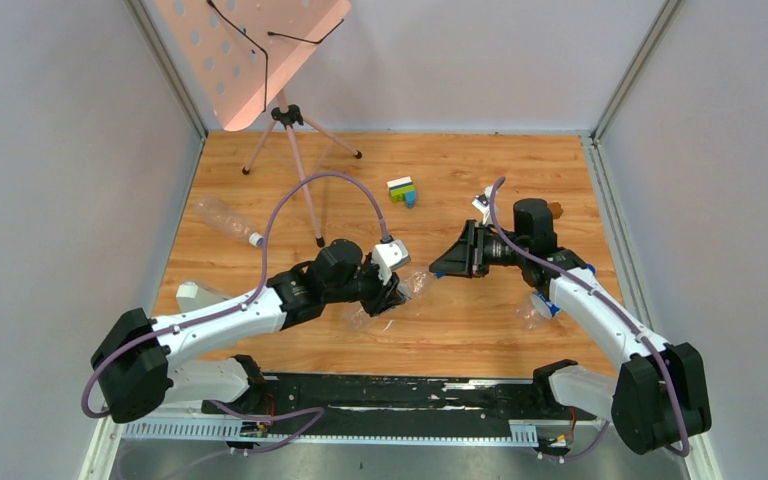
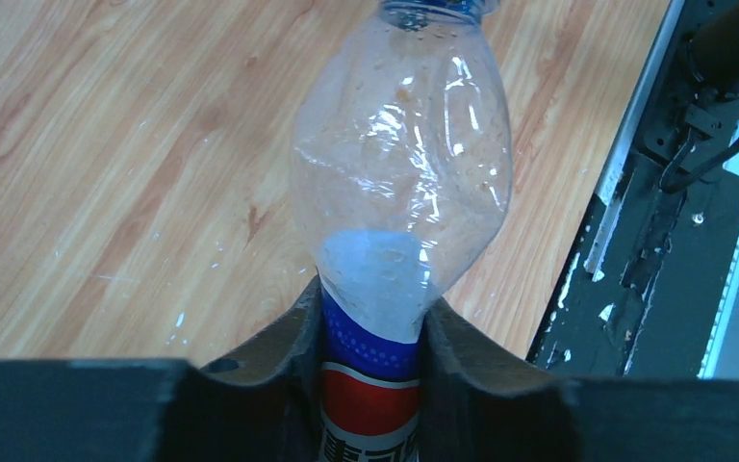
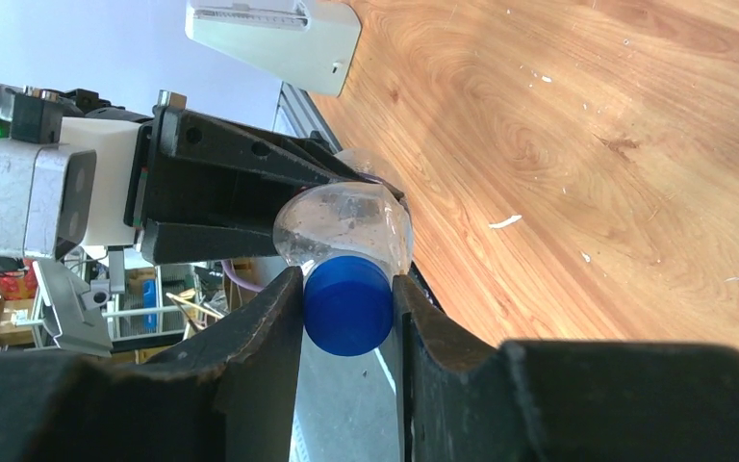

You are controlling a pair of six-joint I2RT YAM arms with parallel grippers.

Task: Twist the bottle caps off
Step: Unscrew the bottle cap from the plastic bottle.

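Right wrist view: right gripper [image 3: 348, 289] pinches the blue cap [image 3: 348, 313] to twist it off, while left gripper [image 2: 373, 303], at 10 o'clock beyond, clamps the bottle [image 2: 399, 164] to brace it

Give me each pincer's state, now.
Left pincer: closed on the bottle, at its label.
Right pincer: closed on the blue cap of that bottle.

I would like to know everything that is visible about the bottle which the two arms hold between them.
The bottle is small, of clear, thin, dented plastic, seemingly empty, with a blue and red label round its body. It is held roughly level between the arms. The left gripper has its jaws shut on the labelled part; the right gripper has its jaws shut on its dark blue cap.
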